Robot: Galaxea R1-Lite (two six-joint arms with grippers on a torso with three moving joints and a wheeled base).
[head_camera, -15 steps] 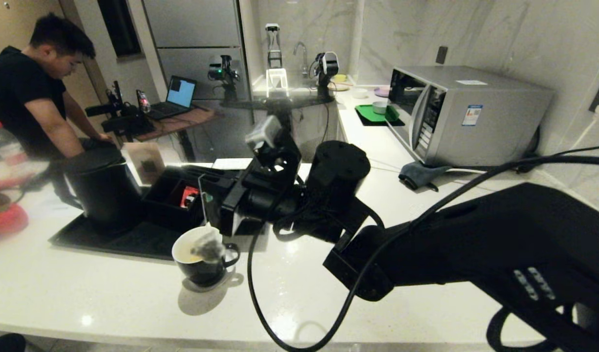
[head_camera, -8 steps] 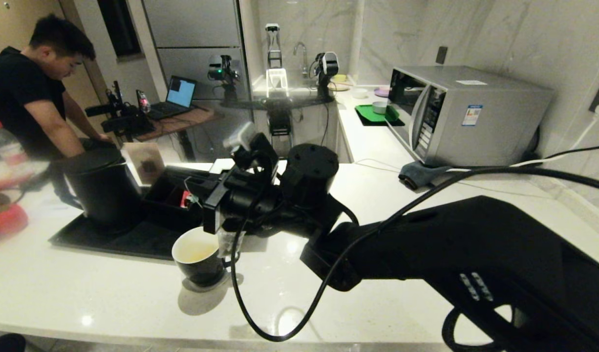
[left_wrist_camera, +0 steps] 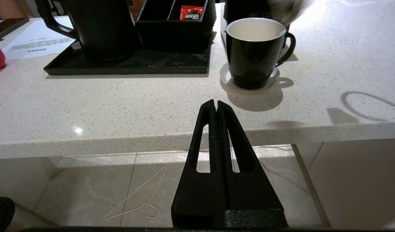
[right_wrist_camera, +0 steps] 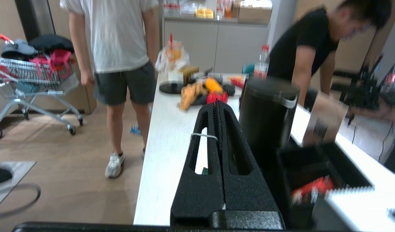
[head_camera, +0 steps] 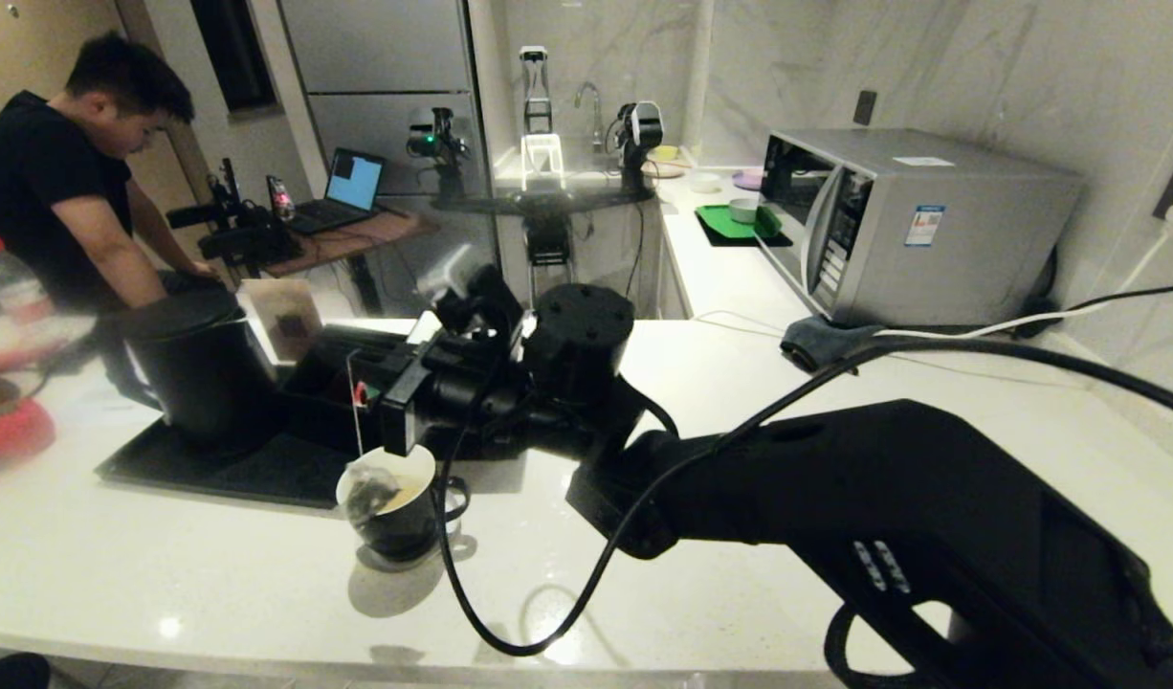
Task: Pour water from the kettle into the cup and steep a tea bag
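**Tea bag dangles above the cup**

The right pincer [head_camera: 362,383] reaches in over the white counter [head_camera: 213,574], level with the black organiser box [head_camera: 323,383], its fingers [right_wrist_camera: 216,129] pressed tight together and clamping the thin string [head_camera: 356,421]. In the right wrist view the white thread loops over one closed finger. From that string hangs the tea bag [head_camera: 366,490], a greyish pouch in the air above the cup [head_camera: 400,517]. A pale yellowish water [head_camera: 409,493] shows in the bottom of the cup. The cup stands on a small white coaster [left_wrist_camera: 249,75], just in front of the black tray [head_camera: 223,469].

On that tray sits the kettle [head_camera: 199,368], upright, lid on, well left of the cup. Beside it the organiser box holds a red packet [left_wrist_camera: 191,12].

The left pincer [left_wrist_camera: 216,108] is parked higher than the counter edge, clenched shut on nothing, pointing toward the cup from the near side.

Behind the counter a person in a black shirt [head_camera: 41,191] leans over; the right wrist view shows a second person in a white shirt [right_wrist_camera: 115,38] standing on the floor. A microwave [head_camera: 902,225] sits far right.
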